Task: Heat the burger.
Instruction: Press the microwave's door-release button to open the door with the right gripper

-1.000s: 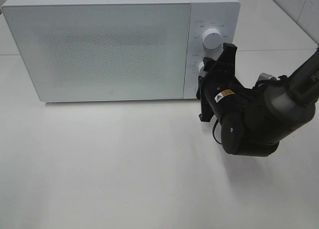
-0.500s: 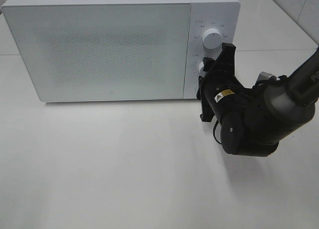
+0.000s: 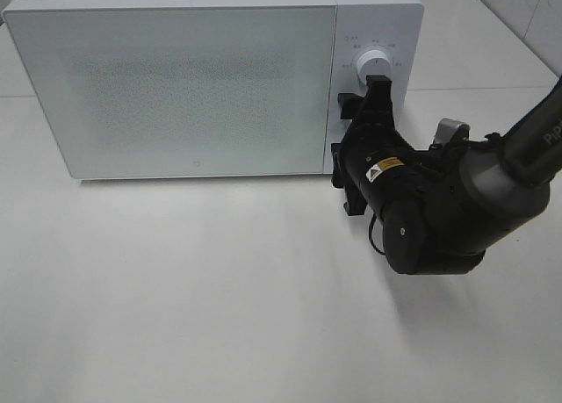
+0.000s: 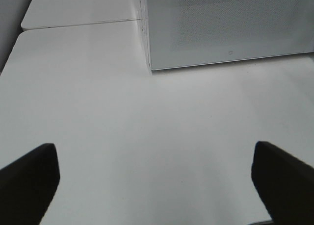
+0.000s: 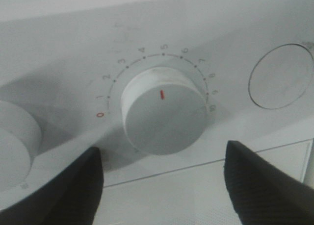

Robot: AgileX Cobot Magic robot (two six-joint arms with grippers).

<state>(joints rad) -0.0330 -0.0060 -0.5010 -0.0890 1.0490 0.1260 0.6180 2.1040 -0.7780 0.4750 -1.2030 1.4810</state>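
Nearest, the left gripper (image 4: 153, 156) hangs released over the bare white desk (image 3: 219, 315), its dark fingers (image 4: 29, 181) spread wide with nothing between them; its wrist view looks across the desk to the near lower corner of the microwave (image 3: 193, 87). Farther back, the black right arm (image 3: 439, 210) reaches in from the desk's right edge, and the right gripper (image 3: 363, 94) stands at the control panel on the microwave's right side. Its jaws are parted, one on each side of the timer dial (image 5: 164, 112) and clear of it, grasping nothing. That white dial is ringed with figures from zero to ten, and its red mark points near the five. A second dial (image 3: 373, 67) sits higher on the panel, and a flat round button (image 5: 279, 75) lies near the timer dial. The microwave stands toward the desk's far edge with its door (image 3: 176, 78) shut. Its speckled front hides whatever is behind it, so I cannot tell where the burger is.
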